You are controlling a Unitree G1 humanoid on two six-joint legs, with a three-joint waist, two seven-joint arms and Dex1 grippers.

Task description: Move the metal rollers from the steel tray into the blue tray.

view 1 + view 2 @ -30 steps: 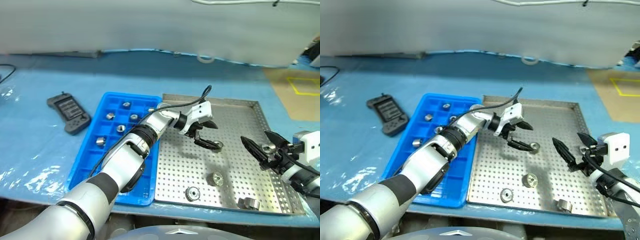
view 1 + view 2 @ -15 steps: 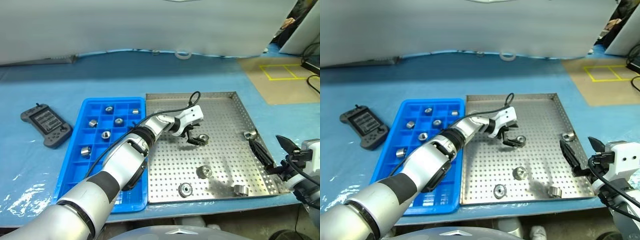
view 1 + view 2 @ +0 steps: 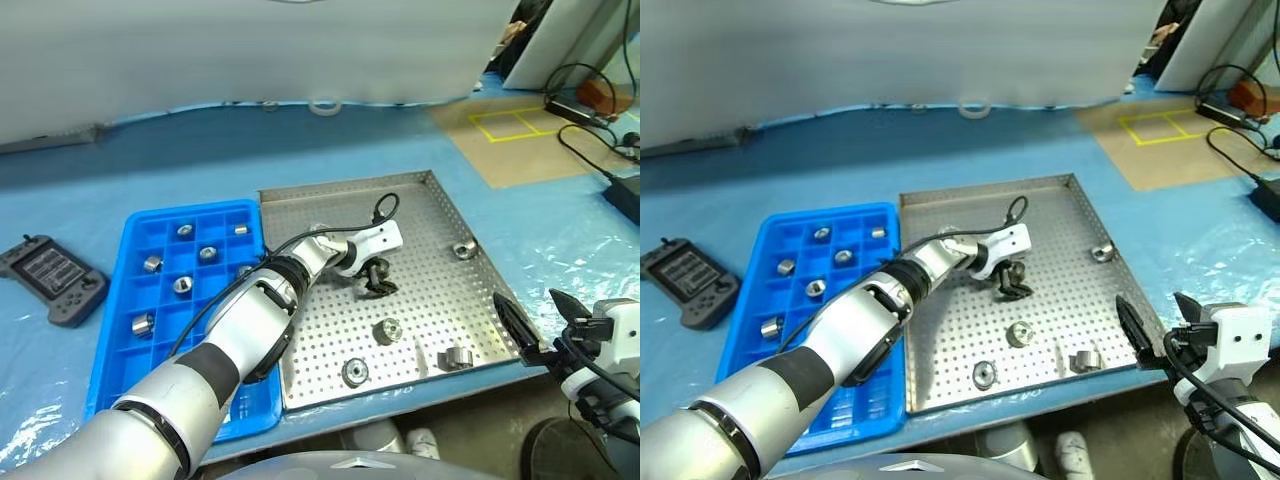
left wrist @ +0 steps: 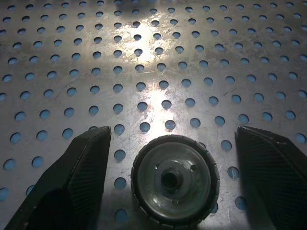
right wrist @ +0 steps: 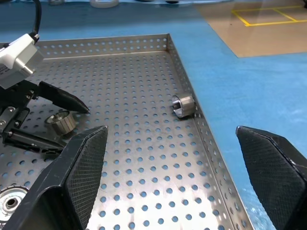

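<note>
The short, shiny silver-grey metal roller with a dark centre hole [image 4: 175,181] lies flat on the perforated floor of the large shallow square steel tray [image 3: 440,215], between the two black fingers of the left gripper [image 3: 378,282], which stand apart on either side of it without touching. Should the jaws shut off-centre, I judge the round part could squirt sideways or roll across the smooth metal, and a fingertip may catch in a hole. Four more rollers sit loose elsewhere in that tray, one near the far right rim [image 3: 463,250]. Others already occupy compartments of the bright blue gridded plastic tray [image 3: 110,330] just beside it. The right gripper [image 3: 545,325] hangs wide open past the steel tray's near right corner. No writing or brand can be read anywhere.
</note>
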